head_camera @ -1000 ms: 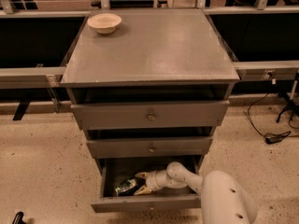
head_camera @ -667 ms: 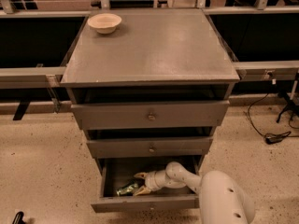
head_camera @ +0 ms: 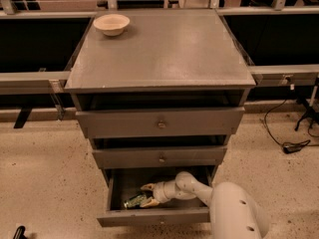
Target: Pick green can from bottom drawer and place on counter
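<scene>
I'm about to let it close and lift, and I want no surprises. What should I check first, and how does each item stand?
1. Bottom drawer open: ok.
2. Green can lying in the drawer, in view: ok.
3. Gripper inside the drawer beside the can, fingers spread: ok.
4. Can squarely between the fingers: cannot tell; it lies by the nearer one.
5. Counter has bare room; bowl sits at the far left corner: ok.

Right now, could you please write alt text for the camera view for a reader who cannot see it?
The open gripper reaches into the pulled-out bottom drawer, right beside the green can lying inside. Above, the counter holds a cream bowl at its far left corner.
</scene>
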